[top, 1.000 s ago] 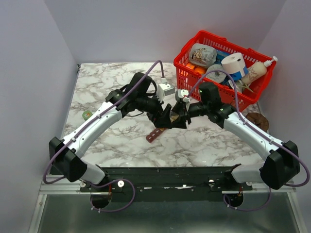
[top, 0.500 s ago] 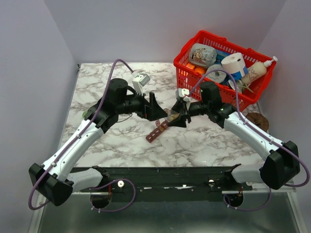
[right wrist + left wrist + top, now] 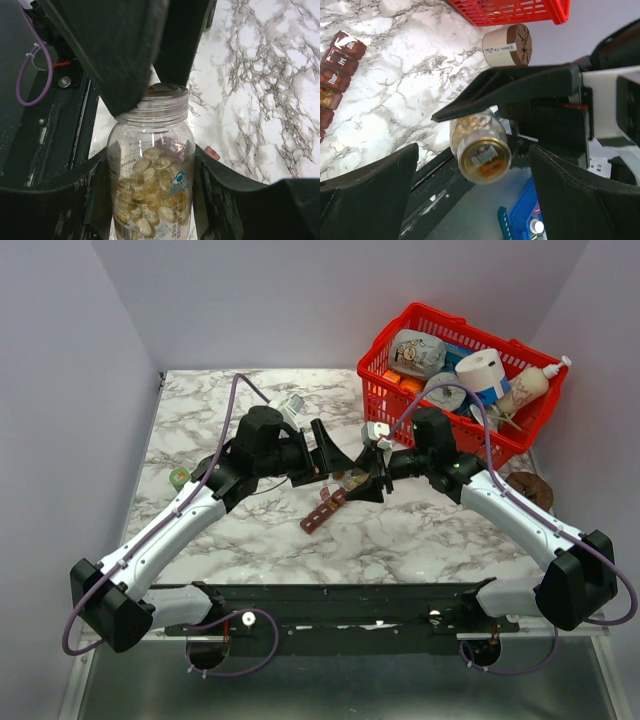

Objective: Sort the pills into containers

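Black fingers of the right gripper pinch a clear bottle by its body, one pad on each flank, holding it above the table with its clear-capped neck aimed at the other arm. Pale yellow-tan pills fill its lower part. The left gripper faces that neck with its jaws spread wide, one on each side of the clear cap; whether either one touches the rim cannot be told. On the marble table just below and to the near side of the two grippers lies the dark red-brown strip of containers, set diagonally, with some orange-tan pills already in a few compartments. A greenish cap sits well off to the left, and a red basket stands at the far right.
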Tool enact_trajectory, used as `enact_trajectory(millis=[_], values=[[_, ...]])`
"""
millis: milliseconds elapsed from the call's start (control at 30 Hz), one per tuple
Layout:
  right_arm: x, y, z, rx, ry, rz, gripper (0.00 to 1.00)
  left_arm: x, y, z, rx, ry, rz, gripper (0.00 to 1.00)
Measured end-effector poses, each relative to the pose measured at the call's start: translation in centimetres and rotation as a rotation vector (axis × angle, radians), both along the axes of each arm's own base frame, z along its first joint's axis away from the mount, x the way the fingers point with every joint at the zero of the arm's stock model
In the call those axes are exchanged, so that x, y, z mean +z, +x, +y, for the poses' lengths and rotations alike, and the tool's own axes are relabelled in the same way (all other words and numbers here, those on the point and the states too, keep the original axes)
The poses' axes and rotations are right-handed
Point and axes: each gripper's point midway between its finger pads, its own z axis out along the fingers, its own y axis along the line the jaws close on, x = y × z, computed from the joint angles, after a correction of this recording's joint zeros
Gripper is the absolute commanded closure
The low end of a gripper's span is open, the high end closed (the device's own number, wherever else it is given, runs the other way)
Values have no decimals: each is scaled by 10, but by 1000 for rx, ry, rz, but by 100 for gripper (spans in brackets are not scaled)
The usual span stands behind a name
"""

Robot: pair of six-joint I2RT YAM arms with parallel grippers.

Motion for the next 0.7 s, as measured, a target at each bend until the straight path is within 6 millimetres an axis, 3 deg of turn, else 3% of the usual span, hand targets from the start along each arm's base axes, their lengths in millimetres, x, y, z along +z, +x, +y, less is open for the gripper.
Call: enact_trajectory(millis=[33,133,167,200,367,433,533,700], values=[[0,0,0,0,0,0,93,-2,2,-3,5,4,12,10],[0,0,0,0,0,0,93,-7,6,-9,18,19,43,35],[0,0,0,0,0,0,93,-7,6,-11,21,24,45,51],[0,0,0,0,0,0,93,-6,6,-11,23,27,48,58],[-1,1,0,-4,-2,0,93,-1,6,-12,24,27,33,89],[0,1,0,-4,-2,1,93,-2,6,-11,20,34,26,95],[0,1,0,-4,-2,0,93,-2,5,-12,1,42,5,97],[0,1,0,-3,0,-8,93,-1,3,-15,-102,75,-85,91]])
